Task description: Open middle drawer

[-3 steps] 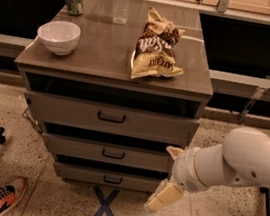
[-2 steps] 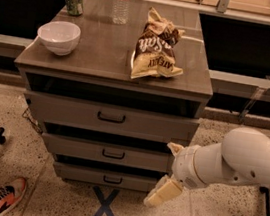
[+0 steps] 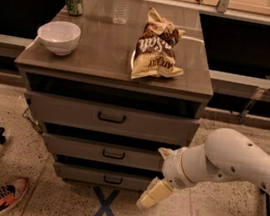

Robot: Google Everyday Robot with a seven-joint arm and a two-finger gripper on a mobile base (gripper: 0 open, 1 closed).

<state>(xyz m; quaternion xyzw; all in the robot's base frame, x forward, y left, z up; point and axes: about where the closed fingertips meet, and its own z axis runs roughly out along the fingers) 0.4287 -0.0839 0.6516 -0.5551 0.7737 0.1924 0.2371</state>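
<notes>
While the middle drawer [image 3: 81,148] sits between two others, its horizontal handle [image 3: 113,154] lies left of and slightly above the gripper [image 3: 154,194], which is open.

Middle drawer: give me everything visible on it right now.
The middle drawer has a grey wood-grain front, mid-sized of three, with a small black bar handle at its centre. It looks shut, level, with a dark gap above it. It sits between the top drawer and bottom drawer. Nothing touches it: the end effector hangs low to its right, off the handle.
</notes>
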